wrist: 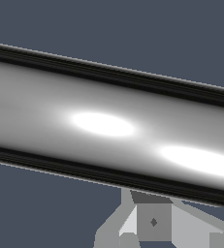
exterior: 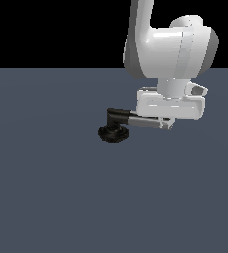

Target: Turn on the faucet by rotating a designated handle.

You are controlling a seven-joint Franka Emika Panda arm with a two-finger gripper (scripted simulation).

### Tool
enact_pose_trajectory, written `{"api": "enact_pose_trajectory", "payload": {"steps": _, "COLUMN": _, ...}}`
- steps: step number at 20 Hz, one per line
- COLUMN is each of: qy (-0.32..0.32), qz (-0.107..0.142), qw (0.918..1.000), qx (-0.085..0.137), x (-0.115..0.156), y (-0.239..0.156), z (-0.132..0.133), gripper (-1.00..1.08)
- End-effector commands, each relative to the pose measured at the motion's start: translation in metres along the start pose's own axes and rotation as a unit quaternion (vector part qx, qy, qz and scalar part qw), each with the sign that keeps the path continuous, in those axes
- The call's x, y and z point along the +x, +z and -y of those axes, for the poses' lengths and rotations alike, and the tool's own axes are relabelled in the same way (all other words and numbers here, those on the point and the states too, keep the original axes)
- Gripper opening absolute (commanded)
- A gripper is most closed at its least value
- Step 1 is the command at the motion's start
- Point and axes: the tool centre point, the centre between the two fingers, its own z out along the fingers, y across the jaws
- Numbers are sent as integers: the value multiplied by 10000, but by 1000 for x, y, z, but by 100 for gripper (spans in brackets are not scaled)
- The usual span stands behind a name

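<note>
The faucet (exterior: 113, 132) stands on the floor on a round black disc base with a short black elbow post. The handle (exterior: 144, 120), a chrome bar, juts from the elbow toward the exterior view's right. My white gripper (exterior: 166, 124) hangs over the bar's far end, its fingertips close together and right against the bar. In the wrist view the handle (wrist: 108, 126) fills most of the picture as a glossy cylinder. The grey fingers (wrist: 153, 222) show just beyond it, bunched together. The bar does not lie between them.
The flat dark blue-grey floor (exterior: 51, 197) spreads all around the faucet. The big white arm (exterior: 170, 44) rises above the gripper at the exterior view's upper right.
</note>
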Motion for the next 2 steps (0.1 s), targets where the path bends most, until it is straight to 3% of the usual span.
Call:
{"api": "enact_pose_trajectory", "payload": {"steps": 1, "qy": 99, "qz": -18, "qw": 9999, "qx": -29, "x": 7, "y": 0, "z": -19, "gripper": -100}}
{"api": "enact_pose_trajectory", "payload": {"steps": 2, "qy": 99, "qz": -18, "qw": 9999, "qx": -29, "x": 7, "y": 0, "z": -19, "gripper": -100}}
